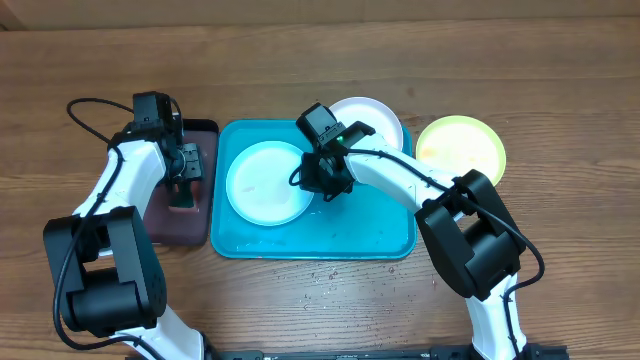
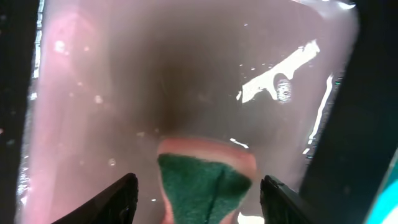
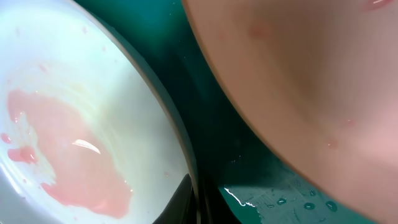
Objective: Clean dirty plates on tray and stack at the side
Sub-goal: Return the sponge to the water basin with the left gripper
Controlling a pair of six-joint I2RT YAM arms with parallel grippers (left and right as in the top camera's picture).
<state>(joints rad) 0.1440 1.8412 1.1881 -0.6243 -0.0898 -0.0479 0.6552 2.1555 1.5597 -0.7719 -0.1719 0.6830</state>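
Your left gripper (image 2: 198,199) hangs over the small black tray with pinkish inside (image 1: 165,228), fingers apart astride a green sponge (image 2: 194,177). On the large turquoise plastic tray (image 1: 380,235) lies the round light cyan plate (image 1: 258,185), smeared pink. Your right gripper (image 1: 325,180) sits at its right rim, fingers together. The white plate (image 1: 378,113) overlaps the tray's far edge; the yellow-green plate (image 1: 460,150) rests on the table (image 1: 560,80).

Wooden table (image 1: 560,60), turquoise tray (image 1: 365,228), black tray (image 1: 172,228)

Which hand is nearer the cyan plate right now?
Right. The right hand sits at the cyan plate's right rim, over the blue tray. The left hand hangs over the black tray, off the plate's left side, past the blue tray's edge.
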